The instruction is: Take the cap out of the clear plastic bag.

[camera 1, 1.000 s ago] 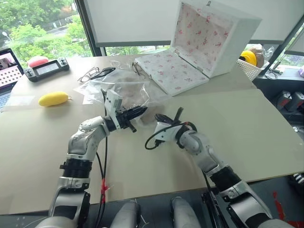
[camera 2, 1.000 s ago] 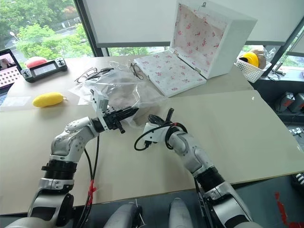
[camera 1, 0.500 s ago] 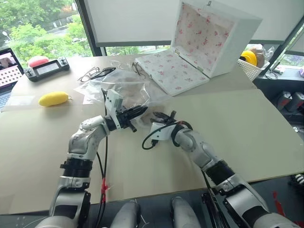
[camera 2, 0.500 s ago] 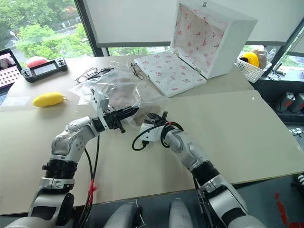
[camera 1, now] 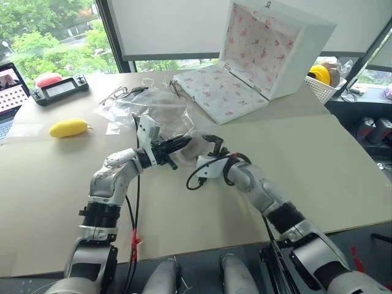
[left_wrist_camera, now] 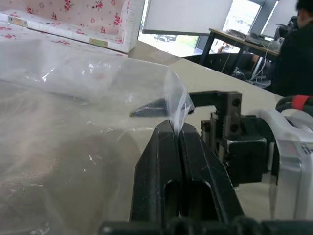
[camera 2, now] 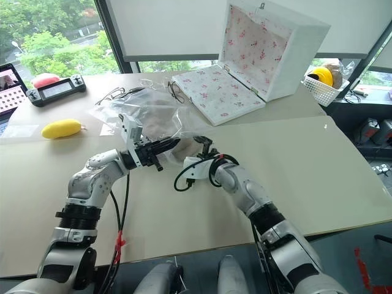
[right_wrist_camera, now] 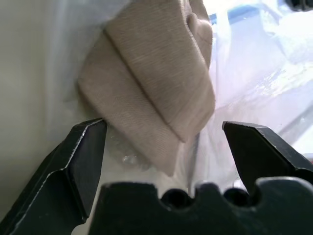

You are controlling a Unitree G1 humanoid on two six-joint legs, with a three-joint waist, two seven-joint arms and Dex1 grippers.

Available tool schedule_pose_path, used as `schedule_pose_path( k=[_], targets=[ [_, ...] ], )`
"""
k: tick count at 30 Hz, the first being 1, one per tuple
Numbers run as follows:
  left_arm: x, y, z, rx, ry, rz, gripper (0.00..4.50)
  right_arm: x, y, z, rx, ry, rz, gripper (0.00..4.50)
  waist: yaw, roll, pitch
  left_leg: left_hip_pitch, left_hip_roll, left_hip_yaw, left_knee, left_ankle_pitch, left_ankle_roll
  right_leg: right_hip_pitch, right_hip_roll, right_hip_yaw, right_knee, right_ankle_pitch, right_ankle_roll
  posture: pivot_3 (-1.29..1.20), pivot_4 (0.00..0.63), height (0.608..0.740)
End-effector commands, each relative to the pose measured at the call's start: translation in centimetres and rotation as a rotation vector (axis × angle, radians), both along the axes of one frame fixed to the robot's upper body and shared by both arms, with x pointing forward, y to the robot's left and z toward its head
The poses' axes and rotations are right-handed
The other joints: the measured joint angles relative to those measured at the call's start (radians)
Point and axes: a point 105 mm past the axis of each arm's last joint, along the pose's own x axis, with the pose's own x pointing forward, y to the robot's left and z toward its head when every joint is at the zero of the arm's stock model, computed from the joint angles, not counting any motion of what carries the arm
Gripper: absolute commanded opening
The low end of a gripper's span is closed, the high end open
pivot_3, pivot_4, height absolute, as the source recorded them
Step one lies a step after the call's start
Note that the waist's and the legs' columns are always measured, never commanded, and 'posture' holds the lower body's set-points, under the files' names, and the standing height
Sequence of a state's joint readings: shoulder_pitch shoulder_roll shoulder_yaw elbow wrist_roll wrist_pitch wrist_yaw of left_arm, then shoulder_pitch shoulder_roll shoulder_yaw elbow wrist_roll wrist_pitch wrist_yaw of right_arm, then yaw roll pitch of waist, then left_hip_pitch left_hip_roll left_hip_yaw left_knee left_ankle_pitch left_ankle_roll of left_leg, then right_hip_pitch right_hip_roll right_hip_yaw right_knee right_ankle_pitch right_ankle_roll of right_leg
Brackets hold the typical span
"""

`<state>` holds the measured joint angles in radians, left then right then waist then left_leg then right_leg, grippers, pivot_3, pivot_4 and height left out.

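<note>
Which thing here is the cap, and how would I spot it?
Start at the open white box with flowered lining at the table's far side. Nearer the robot lies a crinkly clear plastic bag, its edge pinched by the left fingers. The cap is the soft beige cloth inside it, unlike the glossy yellow lemon-shaped thing farther left.

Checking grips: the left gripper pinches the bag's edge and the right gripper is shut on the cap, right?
Not quite. The right gripper is open, its fingers on either side of the cap, as the right wrist view shows. The left gripper does pinch the bag.
</note>
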<state>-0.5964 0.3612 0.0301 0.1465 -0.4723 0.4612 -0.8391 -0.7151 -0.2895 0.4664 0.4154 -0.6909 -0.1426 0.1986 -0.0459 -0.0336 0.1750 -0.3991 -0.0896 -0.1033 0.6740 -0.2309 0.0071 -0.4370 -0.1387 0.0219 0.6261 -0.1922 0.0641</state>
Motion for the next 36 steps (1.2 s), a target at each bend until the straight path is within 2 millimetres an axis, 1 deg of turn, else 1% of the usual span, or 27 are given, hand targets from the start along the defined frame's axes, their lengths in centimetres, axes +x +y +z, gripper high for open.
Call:
schedule_pose_path(
  k=[1,6,8,10,11,14,16,20,24,25,26,28,31,33,36],
  targets=[
    [-0.3,-0.3,1.5,-0.004,-0.062,-0.015,0.0,0.4,1.2,0.8,0.025,-0.034,0.011,4.48,0.0,0.0,0.0,0.0,0.0,0.0,0.0,0.0,0.0,0.0,0.0,0.0,0.0,0.0,0.0,0.0,0.15,0.74],
    [-0.4,-0.3,1.5,-0.003,-0.063,-0.015,0.0,0.7,3.0,0.3,0.04,-0.017,0.04,4.48,-0.002,0.0,0.0,0.0,0.0,0.0,0.0,0.0,0.0,0.0,0.0,0.0,0.0,0.0,0.0,0.0,0.15,0.74],
    [-0.4,-0.3,1.5,-0.003,-0.063,-0.018,0.0,1.0,3.7,-0.6,0.024,-0.011,0.039,4.48,-0.004,0.0,0.0,0.0,0.0,0.0,0.0,0.0,0.0,0.0,0.0,0.0,0.0,0.0,0.0,0.0,0.15,0.74],
    [-0.4,-0.4,1.5,-0.004,-0.063,-0.021,0.0,1.9,3.4,-1.5,-0.003,-0.021,-0.012,4.48,-0.009,0.0,0.0,0.0,0.0,0.0,0.0,0.0,0.0,0.0,0.0,0.001,0.0,0.0,-0.001,0.0,0.15,0.74],
    [-0.5,-0.4,1.4,-0.004,-0.061,-0.023,0.0,2.5,2.9,-1.5,-0.005,-0.032,-0.051,4.48,-0.013,0.0,0.0,0.001,0.0,0.0,0.0,0.0,0.0,0.0,0.0,0.001,0.001,0.0,-0.001,0.0,0.15,0.74],
    [-0.7,-0.4,1.1,-0.003,-0.055,-0.029,0.0,3.9,1.9,-0.9,0.01,-0.066,-0.14,4.48,-0.018,0.001,0.0,0.002,0.0,0.0,-0.001,0.0,-0.001,0.0,0.001,0.001,0.001,0.001,-0.001,0.0,0.15,0.74],
    [-0.6,-0.4,1.1,-0.003,-0.054,-0.028,0.0,4.4,1.8,-0.6,0.015,-0.076,-0.167,4.48,-0.017,0.001,0.0,0.002,0.0,0.0,-0.001,0.001,-0.001,0.0,0.001,0.001,0.002,0.001,-0.002,0.0,0.15,0.74],
    [-0.5,-0.5,1.1,-0.006,-0.055,-0.024,0.0,4.6,2.2,-0.3,0.024,-0.08,-0.168,4.48,-0.016,0.001,0.0,0.002,0.0,-0.001,-0.001,0.0,-0.001,0.0,0.001,0.002,0.002,0.001,-0.002,0.0,0.15,0.74],
    [-0.6,-0.5,1.1,-0.004,-0.061,-0.022,0.0,4.1,2.5,-1.1,0.017,-0.069,-0.134,3.66,-0.017,0.001,0.0,0.002,0.0,-0.001,-0.003,0.0,-0.001,0.0,0.001,0.002,0.002,0.001,-0.002,0.0,0.15,0.74],
    [-0.7,-0.5,1.1,-0.004,-0.061,-0.022,0.0,4.0,2.5,-1.2,0.015,-0.067,-0.129,3.24,-0.018,0.001,-0.001,0.002,0.0,-0.001,-0.003,0.001,-0.001,0.0,0.001,0.002,0.002,0.001,-0.002,0.0,0.15,0.74],
    [-0.7,-0.5,1.0,-0.004,-0.061,-0.021,0.0,3.9,2.5,-1.3,0.017,-0.066,-0.122,2.94,-0.02,0.001,0.0,0.002,0.0,-0.001,-0.004,0.001,-0.001,0.0,0.001,0.002,0.002,0.001,-0.002,0.0,0.15,0.74],
    [-0.7,-0.4,0.9,-0.003,-0.06,-0.02,0.0,3.8,2.5,-1.4,0.017,-0.072,-0.115,2.22,-0.023,0.001,-0.001,0.002,0.0,-0.001,-0.005,0.001,-0.001,-0.001,0.001,0.002,0.002,0.001,-0.002,0.0,0.15,0.74],
    [-0.7,-0.3,0.8,-0.003,-0.059,-0.014,0.0,3.3,2.9,-1.0,0.027,-0.094,-0.07,1.09,-0.024,0.001,-0.001,0.002,0.0,-0.001,-0.006,0.001,-0.002,-0.002,0.001,0.002,0.001,0.001,-0.002,0.0,0.15,0.74],
    [-0.8,-0.3,0.8,-0.004,-0.058,-0.013,0.0,3.0,3.1,-0.7,0.043,-0.108,-0.045,0.54,-0.024,0.001,-0.001,0.002,0.0,-0.001,-0.006,0.001,-0.002,-0.002,0.001,0.002,0.001,0.001,-0.002,0.0,0.15,0.74],
    [-0.8,-0.4,0.7,-0.005,-0.058,-0.013,0.0,2.6,3.3,-0.4,0.07,-0.118,-0.018,0.54,-0.026,0.001,-0.001,0.003,0.0,0.0,-0.006,0.001,-0.002,-0.001,0.001,0.002,0.001,0.001,-0.002,0.0,0.15,0.74]
  ],
)
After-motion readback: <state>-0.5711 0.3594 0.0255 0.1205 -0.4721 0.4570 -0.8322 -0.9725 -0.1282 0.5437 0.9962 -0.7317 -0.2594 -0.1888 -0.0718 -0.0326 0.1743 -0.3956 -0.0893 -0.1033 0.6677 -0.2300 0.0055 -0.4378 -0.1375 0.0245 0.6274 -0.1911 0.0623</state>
